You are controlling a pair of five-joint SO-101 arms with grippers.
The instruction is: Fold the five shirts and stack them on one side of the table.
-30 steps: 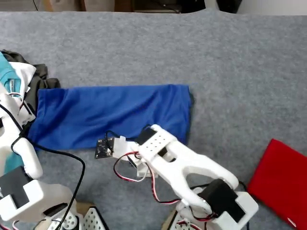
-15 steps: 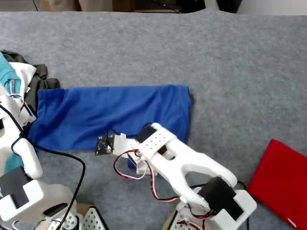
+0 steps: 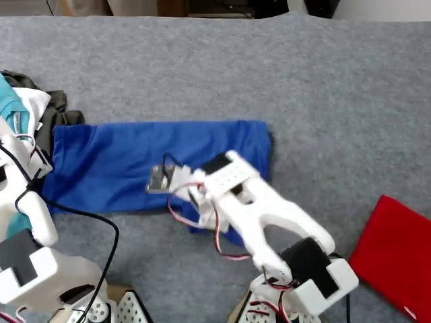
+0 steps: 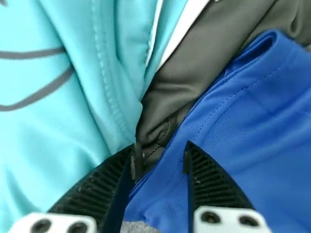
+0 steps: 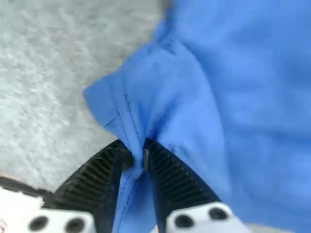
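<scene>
The blue shirt [image 3: 121, 165] lies as a long band running side to side across the grey table [image 3: 303, 87]. The right gripper [image 5: 137, 158] pinches its near hem. The left gripper [image 4: 160, 158] gapes at the band's left end, beside the unfolded pile [image 3: 30, 108].

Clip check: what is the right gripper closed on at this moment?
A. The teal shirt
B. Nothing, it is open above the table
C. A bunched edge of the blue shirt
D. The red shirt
C: in the right wrist view the right gripper is pinched shut on a gathered fold at the edge of the blue shirt, while the red shirt lies apart, untouched.
</scene>
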